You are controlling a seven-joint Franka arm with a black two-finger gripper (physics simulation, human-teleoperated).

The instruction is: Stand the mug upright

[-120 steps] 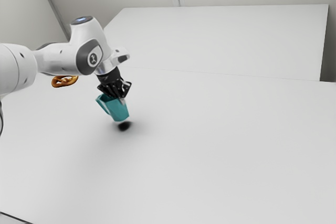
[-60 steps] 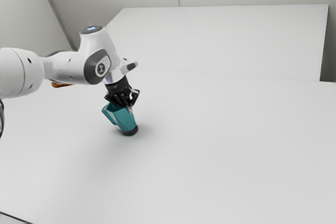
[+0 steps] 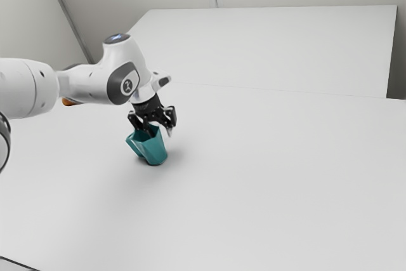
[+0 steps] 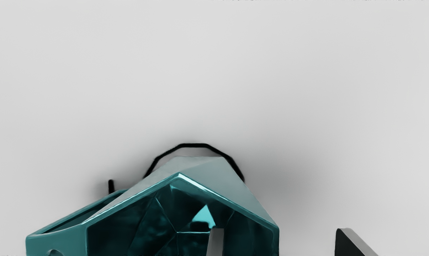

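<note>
While the handle [image 3: 134,146] is pointing to the exterior view's left, the mug [image 3: 153,150] is sitting mouth-up on the bench [image 3: 254,188], beneath the pincer [image 3: 160,133]. Pincer standing spread: one finger [image 4: 215,243] dipping inside, the other [image 4: 350,243] hanging outside. Closing or lifting, likely both turning on the wall [image 4: 275,243] between.

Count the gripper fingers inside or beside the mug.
2. One finger reaches into the mouth of the mug; the other finger stands outside, apart from the wall, on the side away from the handle. Neither is fully hidden.
</note>
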